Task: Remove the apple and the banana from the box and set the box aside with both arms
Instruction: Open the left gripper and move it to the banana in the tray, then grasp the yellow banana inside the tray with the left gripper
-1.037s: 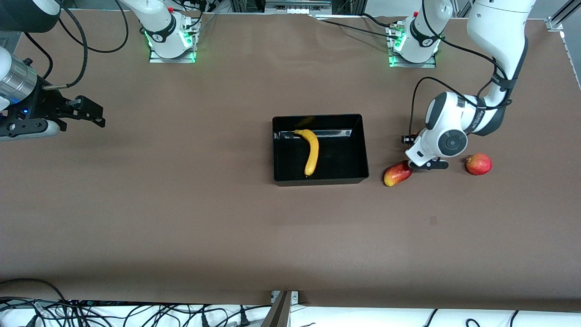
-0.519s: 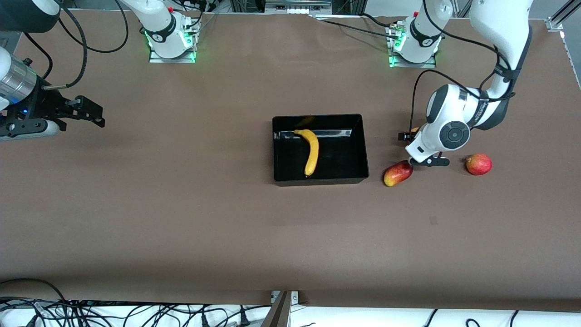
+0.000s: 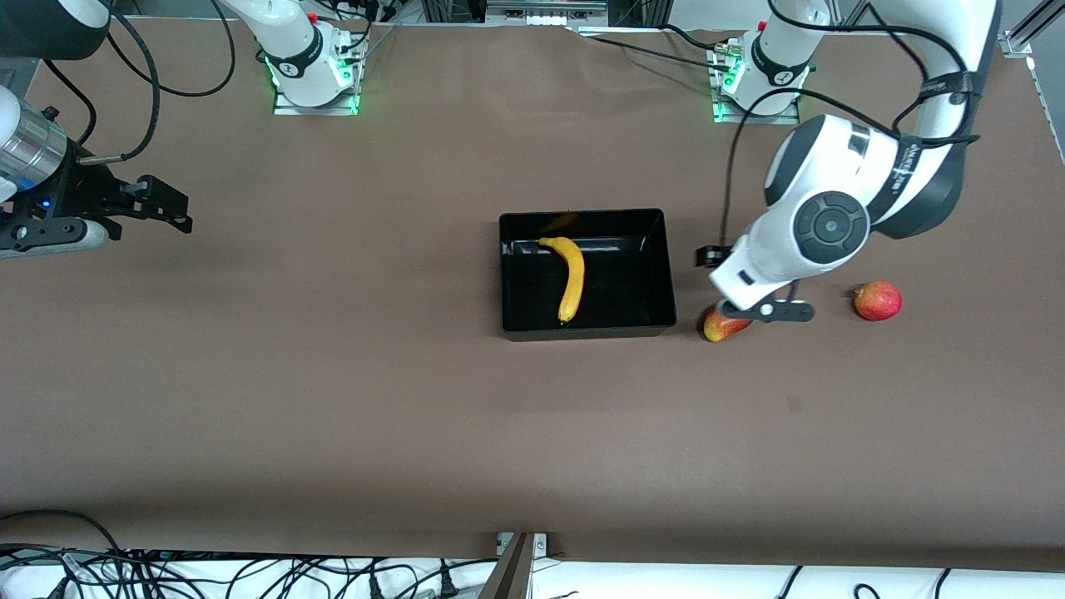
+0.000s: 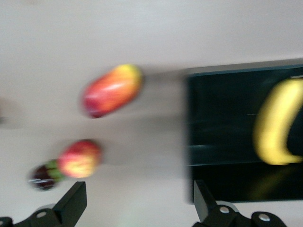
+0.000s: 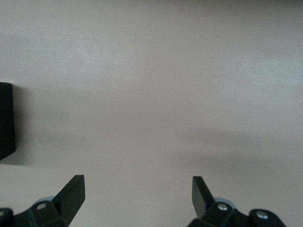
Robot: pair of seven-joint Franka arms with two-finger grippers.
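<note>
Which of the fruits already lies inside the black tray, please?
The banana: long, curved and yellow, it lies in the black tray. The apple and the mango-like fruit rest on the table toward the left arm's end.

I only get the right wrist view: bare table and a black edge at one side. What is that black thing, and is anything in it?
Observer: That is the black tray, and the banana lies inside it.
Operator: Where is the apple?
Observer: The apple sits on the table toward the left arm's end, outside the tray.
Operator: What are the pincers doing?
Observer: The left pincer is open and empty over the table by the mango-like fruit beside the tray; the right pincer waits open at the right arm's end.
</note>
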